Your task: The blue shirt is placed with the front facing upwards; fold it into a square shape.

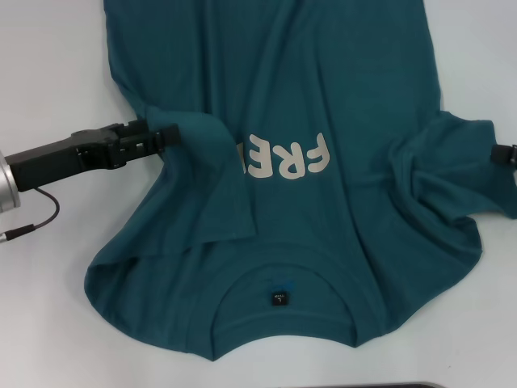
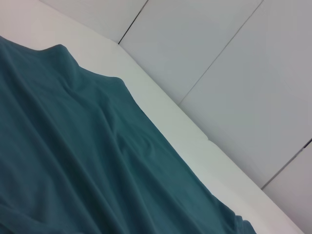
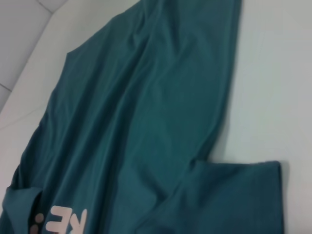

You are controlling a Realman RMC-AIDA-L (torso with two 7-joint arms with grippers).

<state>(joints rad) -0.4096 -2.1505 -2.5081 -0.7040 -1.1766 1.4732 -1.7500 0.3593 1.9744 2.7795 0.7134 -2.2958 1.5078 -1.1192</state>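
Observation:
The blue shirt [image 1: 323,97] lies on the white table [image 1: 48,65] with its collar and black label [image 1: 277,298] toward me. My left gripper [image 1: 164,136] reaches in from the left and is over the left sleeve [image 1: 210,178], which is drawn over the chest and covers part of the white letters [image 1: 299,158]. Only a black tip of my right gripper [image 1: 507,155] shows at the right edge, beside the bunched right sleeve [image 1: 452,170]. The left wrist view shows wrinkled shirt [image 2: 73,161] cloth. In the right wrist view, the shirt [image 3: 146,122] body, a sleeve [image 3: 229,195] and the letters [image 3: 68,219] appear.
A thin cable [image 1: 40,222] hangs below my left arm on the table's left side. Past the table edge [image 2: 185,126], grey floor tiles [image 2: 234,58] show in the left wrist view. A dark strip [image 1: 388,385] lies at the table's near edge.

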